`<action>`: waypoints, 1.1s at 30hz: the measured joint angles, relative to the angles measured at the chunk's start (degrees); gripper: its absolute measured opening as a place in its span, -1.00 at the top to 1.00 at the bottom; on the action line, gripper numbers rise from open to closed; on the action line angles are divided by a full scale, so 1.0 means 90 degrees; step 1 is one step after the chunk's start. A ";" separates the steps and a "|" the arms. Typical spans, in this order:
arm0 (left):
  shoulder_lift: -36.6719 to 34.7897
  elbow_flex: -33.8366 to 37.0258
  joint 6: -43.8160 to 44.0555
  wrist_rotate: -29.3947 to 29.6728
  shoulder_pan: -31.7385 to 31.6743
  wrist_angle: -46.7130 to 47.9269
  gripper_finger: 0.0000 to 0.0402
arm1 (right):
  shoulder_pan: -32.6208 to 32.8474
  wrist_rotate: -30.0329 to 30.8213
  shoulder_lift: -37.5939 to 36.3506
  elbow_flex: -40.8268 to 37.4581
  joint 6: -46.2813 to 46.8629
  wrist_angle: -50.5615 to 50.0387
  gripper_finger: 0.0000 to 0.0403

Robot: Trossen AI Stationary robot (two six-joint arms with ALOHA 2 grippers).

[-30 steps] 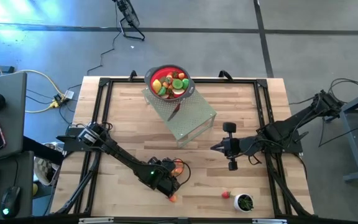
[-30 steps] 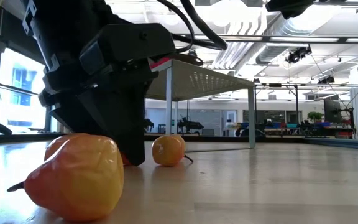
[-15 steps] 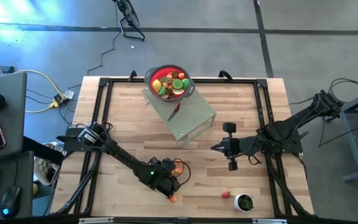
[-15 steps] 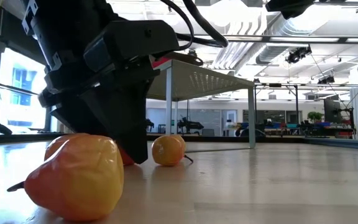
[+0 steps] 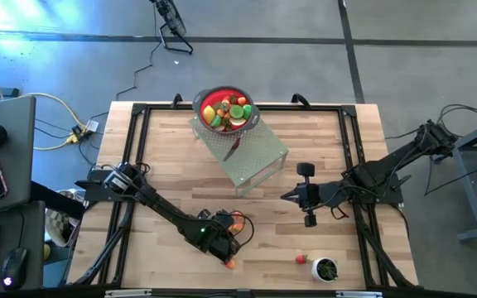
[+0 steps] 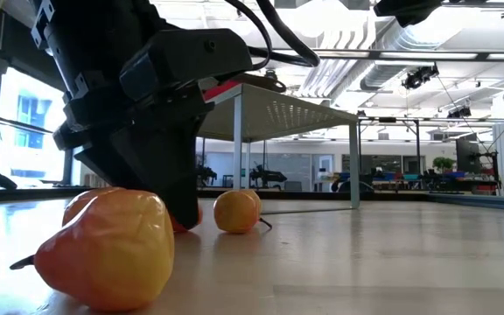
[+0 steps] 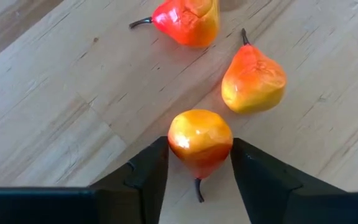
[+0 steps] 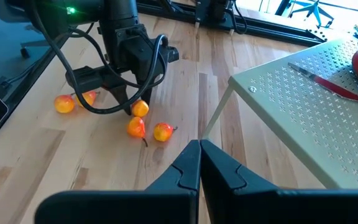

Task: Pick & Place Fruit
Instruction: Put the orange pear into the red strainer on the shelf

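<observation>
We see the left pincer [image 7: 199, 163] at the bench's [image 5: 172, 157] six o'clock edge, its matte black fingers [image 7: 146, 174] pressed against both sides of a glossy orange-yellow pear [image 7: 200, 140]. Its wrist view shows this grip, with two more pears [image 7: 253, 79] at twelve o'clock. The right pincer [image 8: 199, 163] hangs closed at centre-right. The bench is pale planked wood; grey floor surrounds it.
</observation>
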State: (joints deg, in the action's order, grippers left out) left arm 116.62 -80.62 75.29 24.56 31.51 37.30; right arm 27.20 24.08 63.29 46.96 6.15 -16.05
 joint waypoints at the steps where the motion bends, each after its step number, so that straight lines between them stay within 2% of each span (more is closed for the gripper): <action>1: 0.0000 0.0000 0.0000 0.0002 0.0000 0.0002 0.19 | 0.0000 0.0000 0.0000 0.0000 0.0000 0.0000 0.99; 10: 0.0000 -0.0002 0.0000 0.0004 0.0000 0.0015 0.33 | 0.0000 -0.0013 0.0000 0.0000 0.0002 -0.0001 0.99; 33: -0.0010 -0.0005 -0.0022 0.0002 -0.0001 0.0002 0.34 | 0.0000 -0.0010 0.0000 0.0000 -0.0041 -0.0002 0.99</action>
State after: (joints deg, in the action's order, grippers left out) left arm 116.53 -80.66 75.09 24.58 31.49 37.32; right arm 27.20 23.99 63.29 46.96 5.78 -16.08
